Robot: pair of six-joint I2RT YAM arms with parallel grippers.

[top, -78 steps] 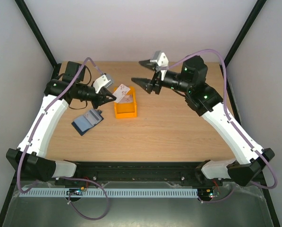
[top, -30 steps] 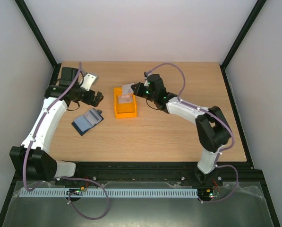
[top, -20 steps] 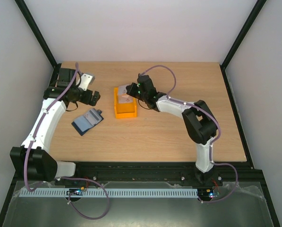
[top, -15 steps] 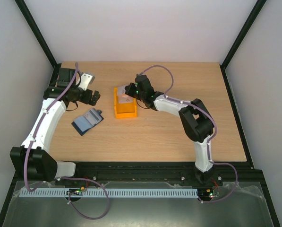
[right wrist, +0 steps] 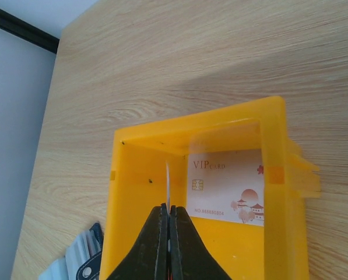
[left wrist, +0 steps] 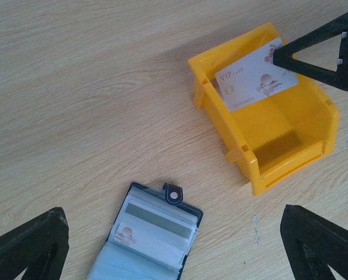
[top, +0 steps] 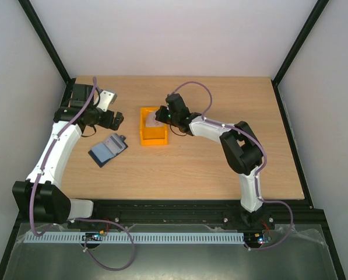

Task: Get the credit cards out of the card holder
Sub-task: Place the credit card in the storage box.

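Note:
The dark navy card holder (top: 108,149) (left wrist: 147,239) lies open on the table, left of the bin, with pale credit cards (left wrist: 156,224) in its pockets. Its corner shows in the right wrist view (right wrist: 83,259). My left gripper (top: 116,121) (left wrist: 172,211) hovers open above the holder and holds nothing. My right gripper (top: 160,116) (right wrist: 169,207) is shut on a credit card (right wrist: 168,178), seen edge-on inside the bin. A white "VIP" credit card (right wrist: 226,192) with a red round spot leans on the bin's wall beside it. The left wrist view shows one VIP card (left wrist: 252,76) with the right fingertips (left wrist: 278,55) at its edge.
An orange plastic bin (top: 155,139) (left wrist: 290,146) (right wrist: 124,233) stands at mid-table, right of the holder. My right arm (top: 208,125) stretches across the table from the right. Pale walls with black posts (top: 45,44) close in the back and sides.
My right gripper, earlier open and high, has come left and down into the bin with a card. My left gripper has pulled back from the bin and has stayed still for the last half second.

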